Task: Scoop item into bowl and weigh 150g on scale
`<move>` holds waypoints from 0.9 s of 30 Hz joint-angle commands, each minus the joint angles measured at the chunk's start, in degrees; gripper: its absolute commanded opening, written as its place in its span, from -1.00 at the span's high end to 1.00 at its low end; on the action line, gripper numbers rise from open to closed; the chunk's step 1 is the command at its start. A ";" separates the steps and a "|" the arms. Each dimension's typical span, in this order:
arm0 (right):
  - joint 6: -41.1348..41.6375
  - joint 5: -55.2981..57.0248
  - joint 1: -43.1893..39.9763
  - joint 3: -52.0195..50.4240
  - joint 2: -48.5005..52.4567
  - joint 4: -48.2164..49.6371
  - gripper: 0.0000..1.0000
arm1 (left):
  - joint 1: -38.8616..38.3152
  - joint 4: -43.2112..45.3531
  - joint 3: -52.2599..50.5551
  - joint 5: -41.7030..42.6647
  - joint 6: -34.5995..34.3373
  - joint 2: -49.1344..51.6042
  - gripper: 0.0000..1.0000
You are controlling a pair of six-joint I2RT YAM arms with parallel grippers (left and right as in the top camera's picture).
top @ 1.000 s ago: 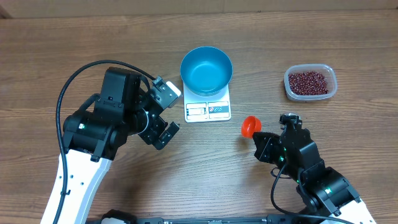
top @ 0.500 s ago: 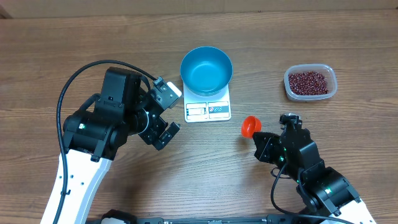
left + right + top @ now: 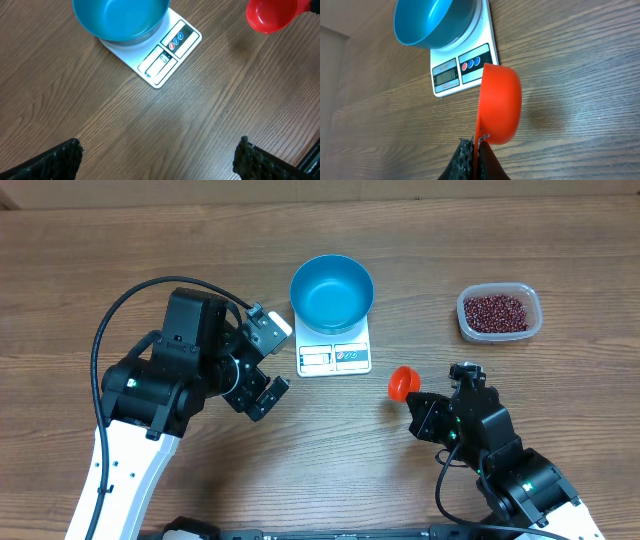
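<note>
Clamping red scoop (image 3: 500, 102), right fingers (image 3: 466, 156) mostly cut off; left fingers (image 3: 55, 160) apart, only tips visible.

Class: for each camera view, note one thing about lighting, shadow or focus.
Overhead view: even, soft light, no hard shadow around the bowl, all sharp. Left wrist view: the red scoop casts a faint soft shadow on the table. Right wrist view: the red scoop looms large near the lens, the scale behind it in focus.

robot lab, likely (two arms (image 3: 160, 380) at a wooden table (image 3: 100, 250)).
</note>
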 commanded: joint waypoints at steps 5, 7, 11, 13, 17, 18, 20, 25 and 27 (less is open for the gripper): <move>0.02 0.50 -0.15 1.20 -0.11 0.13 0.93 | 0.26 0.22 -0.15 0.48 1.03 0.35 -0.99; 0.02 0.50 -0.15 1.18 -0.11 0.13 0.93 | 0.26 0.22 -0.22 0.50 1.01 0.98 -0.99; 0.02 0.50 -0.15 1.18 -0.11 -0.04 0.93 | 0.26 0.22 -0.26 0.52 0.55 3.02 -0.99; 0.02 0.50 -0.15 1.18 -0.11 -0.04 0.93 | 0.26 0.26 -0.26 0.50 0.13 3.87 -0.99; 0.02 0.50 -0.15 1.20 -0.11 -0.02 0.93 | 0.26 0.44 -0.24 0.50 -1.40 4.42 -0.99; 0.02 0.50 -0.15 1.20 -0.11 -0.02 0.93 | 0.26 0.44 -0.24 0.50 -1.62 4.39 -0.99; 0.02 0.50 -0.15 1.20 -0.11 -0.04 0.93 | 0.26 0.44 -0.24 0.50 -1.66 4.39 -0.99; 0.02 0.50 -0.15 1.18 -0.11 -0.04 0.93 | 0.26 0.44 -0.24 0.50 -1.79 4.39 -0.99; 0.02 0.50 -0.15 1.18 -0.11 -0.04 0.92 | 0.26 0.42 -0.24 0.50 -1.79 4.39 -0.99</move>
